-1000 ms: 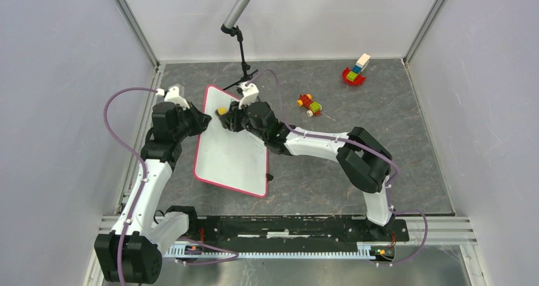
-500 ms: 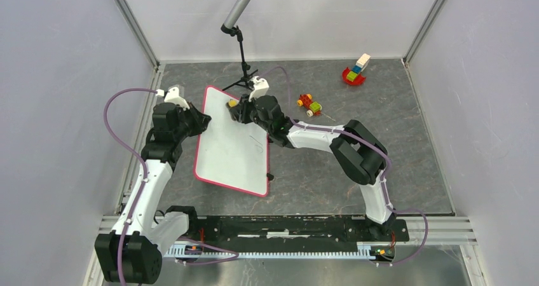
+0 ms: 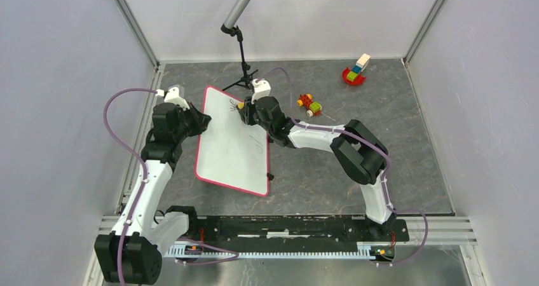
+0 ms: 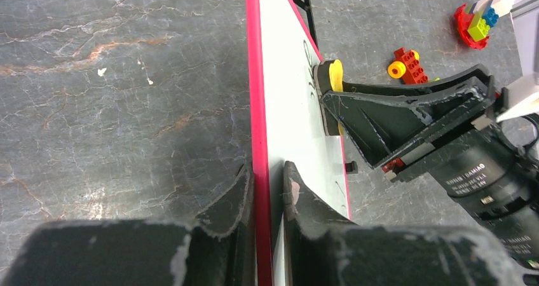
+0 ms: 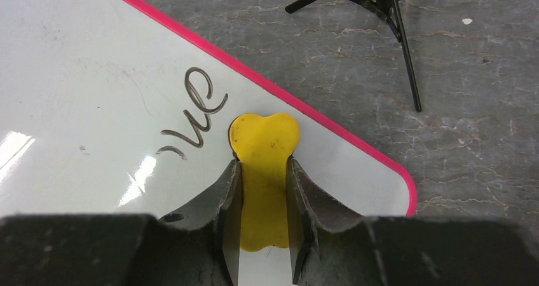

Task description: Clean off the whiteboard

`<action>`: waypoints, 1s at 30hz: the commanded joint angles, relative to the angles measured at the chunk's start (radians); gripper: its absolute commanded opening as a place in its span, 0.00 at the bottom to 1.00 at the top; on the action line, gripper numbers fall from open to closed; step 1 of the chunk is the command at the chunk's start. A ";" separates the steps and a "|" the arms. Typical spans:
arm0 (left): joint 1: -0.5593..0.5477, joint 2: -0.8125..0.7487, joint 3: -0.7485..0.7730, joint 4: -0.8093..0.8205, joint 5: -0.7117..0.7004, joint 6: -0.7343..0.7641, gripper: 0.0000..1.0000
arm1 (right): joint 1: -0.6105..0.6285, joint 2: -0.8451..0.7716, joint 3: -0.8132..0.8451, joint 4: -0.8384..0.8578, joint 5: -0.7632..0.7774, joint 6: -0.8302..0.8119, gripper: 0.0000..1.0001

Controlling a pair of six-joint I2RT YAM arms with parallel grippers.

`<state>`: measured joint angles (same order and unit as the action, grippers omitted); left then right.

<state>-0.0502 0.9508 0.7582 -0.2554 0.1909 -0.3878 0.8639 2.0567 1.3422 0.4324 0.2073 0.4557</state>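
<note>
The whiteboard (image 3: 225, 146) lies tilted on the dark table, white with a red-pink rim. My left gripper (image 3: 202, 122) is shut on its left rim (image 4: 257, 133), one finger on each side. My right gripper (image 3: 243, 110) is shut on a yellow eraser (image 5: 264, 171) and presses it on the board near the far right corner. Black handwriting (image 5: 197, 105) shows just left of the eraser. The eraser also shows in the left wrist view (image 4: 332, 82), held by the right fingers (image 4: 394, 117). Faint marks (image 3: 259, 145) remain near the right rim.
A black tripod stand (image 3: 242, 63) rises just beyond the board's far edge, its legs (image 5: 394, 19) close to my right gripper. A red and yellow toy car (image 3: 309, 103) lies to the right. A stack of coloured blocks (image 3: 355, 70) sits at the back right.
My right gripper has carried the yellow eraser a short way toward the board's far right corner. My left gripper has kept its hold on the left rim.
</note>
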 commanded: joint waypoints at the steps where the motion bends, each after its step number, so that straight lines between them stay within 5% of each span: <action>1: -0.052 0.022 -0.053 -0.106 0.064 0.095 0.02 | 0.119 0.001 0.107 -0.065 -0.129 -0.083 0.00; 9: -0.136 -0.019 -0.053 -0.128 -0.092 0.207 0.02 | 0.095 0.093 0.330 -0.180 -0.240 -0.092 0.00; 21: -0.247 0.008 -0.009 -0.144 -0.187 0.363 0.02 | -0.057 0.093 0.181 -0.378 -0.345 0.005 0.00; 30: -0.249 0.012 -0.036 -0.123 -0.233 0.372 0.02 | -0.118 0.104 0.125 -0.357 -0.431 -0.003 0.00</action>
<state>-0.2516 0.9287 0.7734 -0.2485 -0.0799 -0.2588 0.7162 2.1090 1.4841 0.2142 -0.1280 0.4671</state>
